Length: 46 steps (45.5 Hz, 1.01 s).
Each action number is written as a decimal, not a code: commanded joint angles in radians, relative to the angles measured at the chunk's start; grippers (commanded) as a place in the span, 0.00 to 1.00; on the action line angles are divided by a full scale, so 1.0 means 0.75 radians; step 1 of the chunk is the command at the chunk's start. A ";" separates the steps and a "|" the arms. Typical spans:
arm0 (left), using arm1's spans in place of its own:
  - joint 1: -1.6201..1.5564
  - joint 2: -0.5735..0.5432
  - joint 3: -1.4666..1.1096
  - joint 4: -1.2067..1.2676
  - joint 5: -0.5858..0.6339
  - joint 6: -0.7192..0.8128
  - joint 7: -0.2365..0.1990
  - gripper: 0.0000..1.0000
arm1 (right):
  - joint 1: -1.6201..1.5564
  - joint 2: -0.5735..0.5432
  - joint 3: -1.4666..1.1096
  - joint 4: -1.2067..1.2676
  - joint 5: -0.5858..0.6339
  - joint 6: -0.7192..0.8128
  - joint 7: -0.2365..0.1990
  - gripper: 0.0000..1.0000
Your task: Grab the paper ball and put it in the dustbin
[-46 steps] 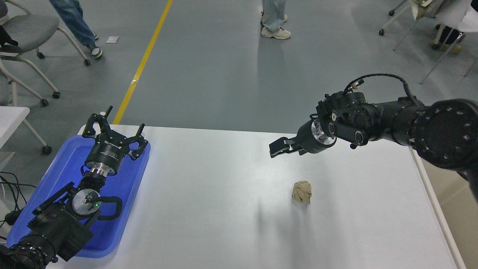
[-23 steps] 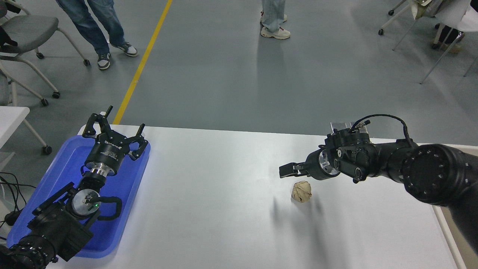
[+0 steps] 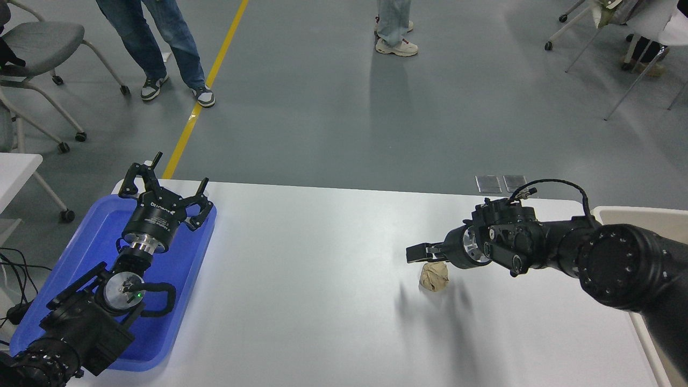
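Right end effector (image 3: 418, 252) hangs just above the paper ball (image 3: 434, 276), at its 11 o'clock; whether its fingers are spread I cannot tell. That ball sits on the white tabletop (image 3: 322, 279). The dustbin (image 3: 634, 215) shows at 3 o'clock. Left end effector (image 3: 164, 189), fingers spread, rests over the blue tray (image 3: 80, 252).

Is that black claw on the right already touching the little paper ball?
Cannot tell. In the head view the right claw overlaps the top of the paper ball, but it may be hovering above it.

A single head view looks forward and down from high on the robot's side. The white table (image 3: 322, 279) fills the lower frame, grey floor (image 3: 333, 118) the upper, arms entering from both lower corners.
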 commanded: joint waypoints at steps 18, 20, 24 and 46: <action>0.000 0.000 0.000 0.000 0.000 0.000 0.000 1.00 | -0.055 0.000 -0.013 -0.003 -0.004 -0.061 0.000 1.00; 0.000 0.000 0.000 0.000 0.000 0.000 0.000 1.00 | -0.057 0.000 -0.013 -0.003 -0.013 -0.065 0.000 1.00; 0.000 0.000 0.000 0.000 0.000 0.000 0.000 1.00 | -0.065 0.000 -0.011 -0.003 -0.041 -0.120 0.002 0.97; 0.000 0.000 0.000 0.000 0.000 0.000 0.000 1.00 | -0.069 0.000 -0.017 0.018 -0.197 -0.183 0.012 0.33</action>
